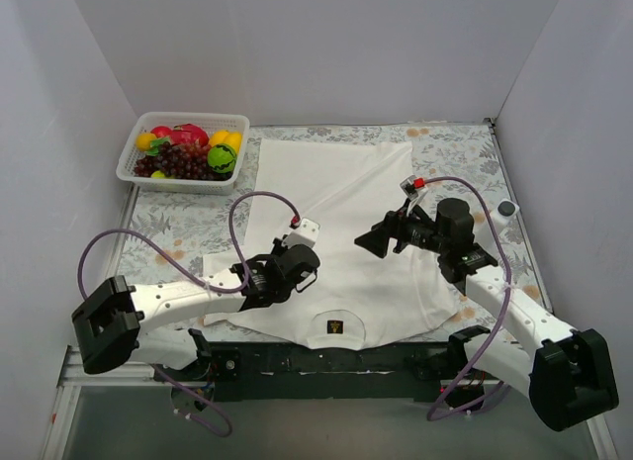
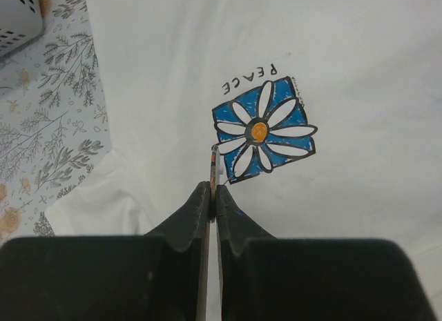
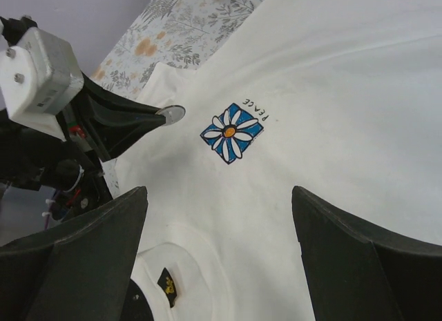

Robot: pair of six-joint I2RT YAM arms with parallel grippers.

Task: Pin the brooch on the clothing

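The white T-shirt lies flat on the table with its collar toward the arms. Its black neck label also shows in the right wrist view. The blue-and-white flower emblem with the word PEACE is on the chest. My left gripper is shut on the brooch, a thin disc seen edge-on, just short of the emblem's corner. The right wrist view shows the brooch as a small round disc at the left fingertips. My right gripper is open and empty above the chest, right of the left gripper.
A white basket of toy fruit stands at the back left; its corner shows in the left wrist view. A floral tablecloth shows around the shirt. White walls close in the back and both sides.
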